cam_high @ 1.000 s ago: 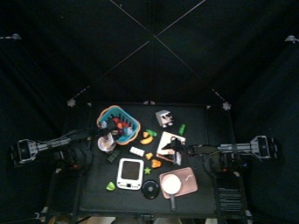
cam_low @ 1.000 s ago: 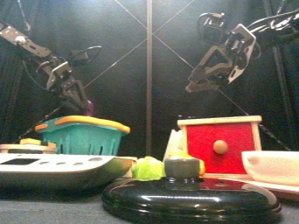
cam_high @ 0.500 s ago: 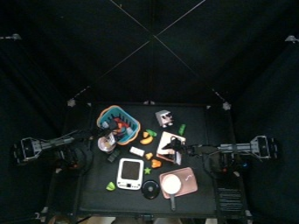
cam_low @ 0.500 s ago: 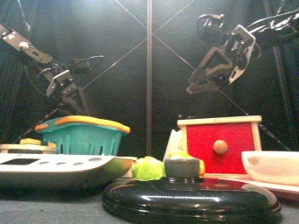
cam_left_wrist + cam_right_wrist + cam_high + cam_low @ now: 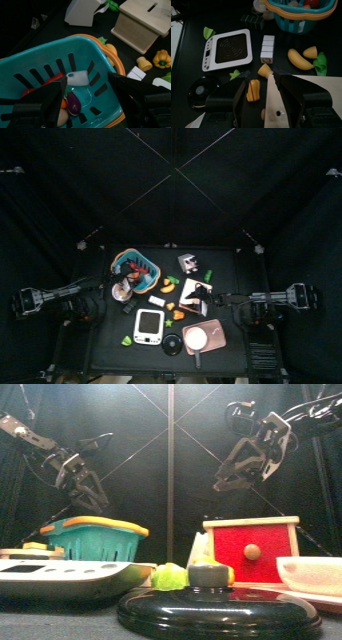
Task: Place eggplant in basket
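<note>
The teal basket (image 5: 40, 70) with an orange rim stands at the table's back left (image 5: 134, 263) and at the left of the front view (image 5: 94, 539). A small dark purple eggplant (image 5: 73, 105) lies on its floor among other toy foods. My left gripper (image 5: 90, 97) hangs just above the basket's open top (image 5: 87, 484), jaws wide open and empty. My right gripper (image 5: 268, 95) is raised high over the table's right middle (image 5: 247, 469), open and holding nothing. The basket's rim (image 5: 298, 12) also shows in the right wrist view.
A white rectangular device (image 5: 150, 326) and a pinkish plate (image 5: 205, 337) lie near the front edge. A red wooden box (image 5: 251, 549) stands at the right middle, a black round lid (image 5: 214, 609) and a white bowl (image 5: 310, 572) at the front. Toy vegetables (image 5: 298, 59) lie scattered mid-table.
The left gripper's jaws have spread a little wider and it has drawn slightly back above the basket. The right arm has not moved.
</note>
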`<state>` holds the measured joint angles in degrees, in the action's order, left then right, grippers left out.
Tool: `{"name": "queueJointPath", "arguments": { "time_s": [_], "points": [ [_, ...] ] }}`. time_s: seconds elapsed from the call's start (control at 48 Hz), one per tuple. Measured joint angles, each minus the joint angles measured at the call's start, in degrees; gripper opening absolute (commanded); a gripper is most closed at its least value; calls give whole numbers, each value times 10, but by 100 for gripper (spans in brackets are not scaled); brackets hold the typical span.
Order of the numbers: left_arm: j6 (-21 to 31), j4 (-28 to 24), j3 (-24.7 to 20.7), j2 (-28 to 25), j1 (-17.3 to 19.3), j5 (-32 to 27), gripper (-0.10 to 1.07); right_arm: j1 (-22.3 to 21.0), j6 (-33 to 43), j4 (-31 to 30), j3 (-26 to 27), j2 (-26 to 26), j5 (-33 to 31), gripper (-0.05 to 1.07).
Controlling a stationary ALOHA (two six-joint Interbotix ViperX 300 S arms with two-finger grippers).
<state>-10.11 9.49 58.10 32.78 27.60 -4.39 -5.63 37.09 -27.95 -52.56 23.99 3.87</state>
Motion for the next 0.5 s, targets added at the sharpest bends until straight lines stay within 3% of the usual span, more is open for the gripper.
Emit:
{"name": "queueJointPath", "arguments": {
  "time_s": [0.25, 0.5],
  "points": [
    [-1, 1, 0, 4, -44, 12, 98, -1, 0, 10, 6, -1, -3, 80],
    [-1, 1, 0, 4, -65, 41, 98, 1, 1, 48, 18, 0, -26, 80]
  ]
}}
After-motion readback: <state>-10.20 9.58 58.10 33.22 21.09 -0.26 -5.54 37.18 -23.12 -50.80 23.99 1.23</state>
